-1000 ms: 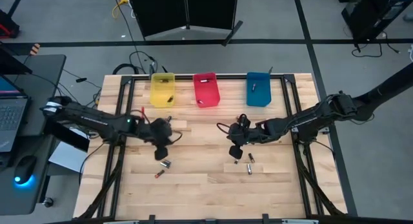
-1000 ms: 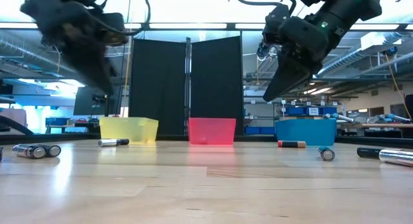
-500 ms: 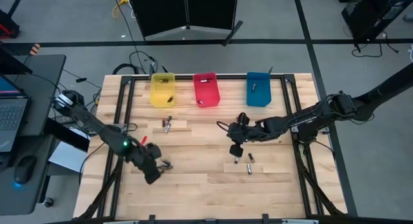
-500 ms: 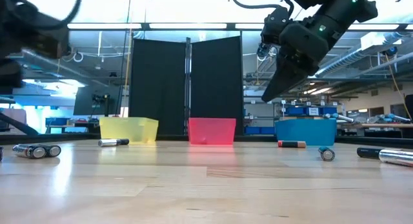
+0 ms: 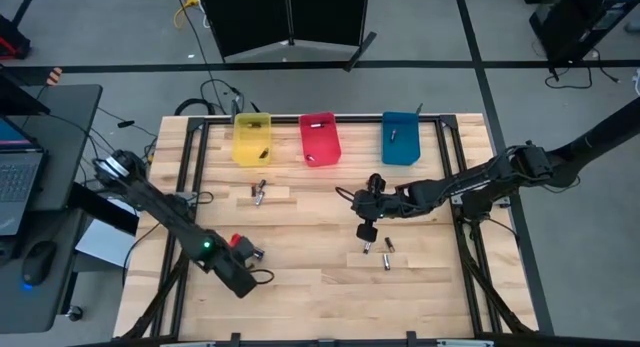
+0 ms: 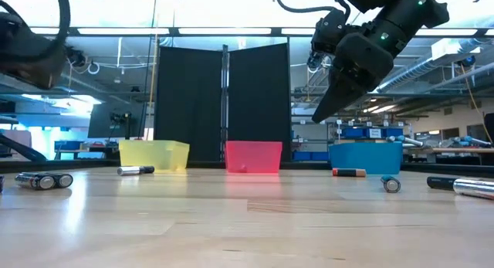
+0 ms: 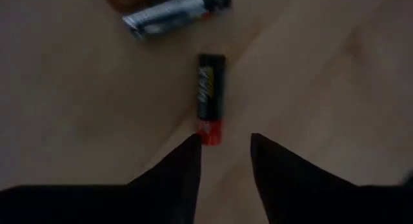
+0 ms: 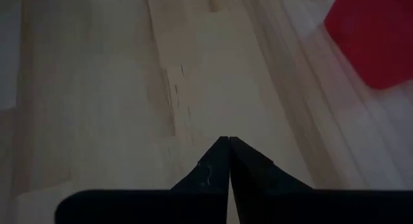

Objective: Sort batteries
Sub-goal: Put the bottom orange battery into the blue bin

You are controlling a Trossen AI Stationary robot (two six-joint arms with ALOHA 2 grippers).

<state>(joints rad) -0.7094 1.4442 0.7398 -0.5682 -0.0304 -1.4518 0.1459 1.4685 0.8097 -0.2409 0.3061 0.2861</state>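
Down near the worktop's (image 5: 330,287) front-left corner, the left gripper (image 7: 224,146) hovers with fingers parted just over a black-and-red battery (image 7: 210,98), a silvery one (image 7: 173,11) lying beyond. Mid-worktop, the right gripper (image 5: 365,230) hangs with fingers pressed together, empty, above three more batteries (image 5: 378,248).

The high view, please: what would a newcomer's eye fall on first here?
Probably the three bright bins along the table's far edge: the yellow bin, the red bin and the blue bin. Next, the left gripper, open just short of a black and red battery at the table's near left, while the right gripper hangs shut at mid-table.
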